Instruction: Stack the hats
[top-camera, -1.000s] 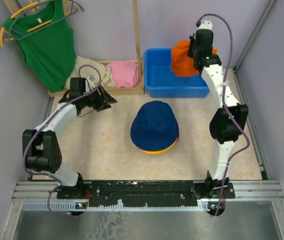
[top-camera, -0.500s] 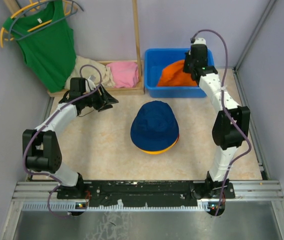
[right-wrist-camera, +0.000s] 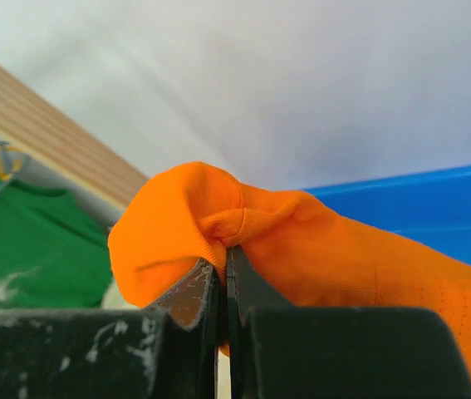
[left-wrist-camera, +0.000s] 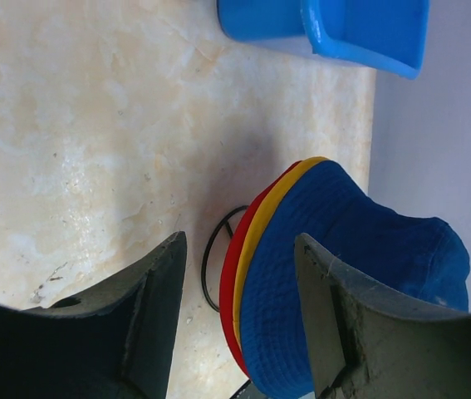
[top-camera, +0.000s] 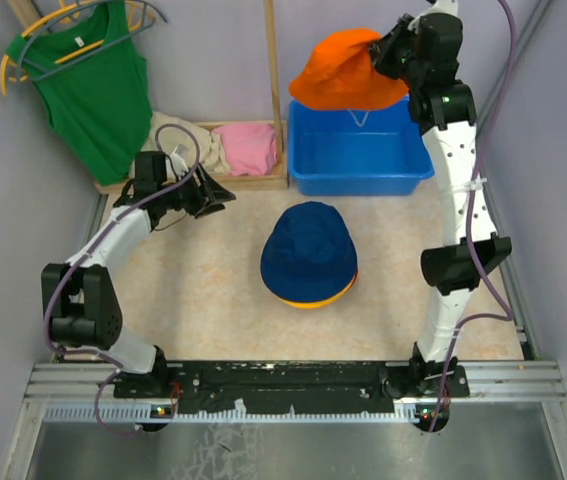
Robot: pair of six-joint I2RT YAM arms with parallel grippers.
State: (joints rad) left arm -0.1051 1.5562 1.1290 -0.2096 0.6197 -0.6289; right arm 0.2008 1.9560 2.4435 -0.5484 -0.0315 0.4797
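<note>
A navy blue hat (top-camera: 308, 250) tops a stack in the middle of the table, with a yellow-orange brim (top-camera: 315, 301) under it. The left wrist view shows the same stack: navy hat (left-wrist-camera: 360, 274), yellow brim (left-wrist-camera: 264, 229), red brim (left-wrist-camera: 233, 274). My right gripper (top-camera: 385, 47) is shut on the bright orange hat (top-camera: 346, 72) and holds it high above the blue bin (top-camera: 355, 150); in the right wrist view its jaws (right-wrist-camera: 223, 266) pinch a fold of the orange cloth (right-wrist-camera: 318, 241). My left gripper (top-camera: 221, 198) is open and empty, left of the stack, pointing at it.
Pink (top-camera: 247, 146) and beige (top-camera: 175, 135) folded clothes lie on a wooden rack at the back. A green tank top (top-camera: 93, 80) hangs on a hanger at back left. A black ring (left-wrist-camera: 212, 266) lies on the table beside the stack.
My right gripper has risen out of the blue bin, lifting the orange hat clear above it. The left arm has barely moved.
</note>
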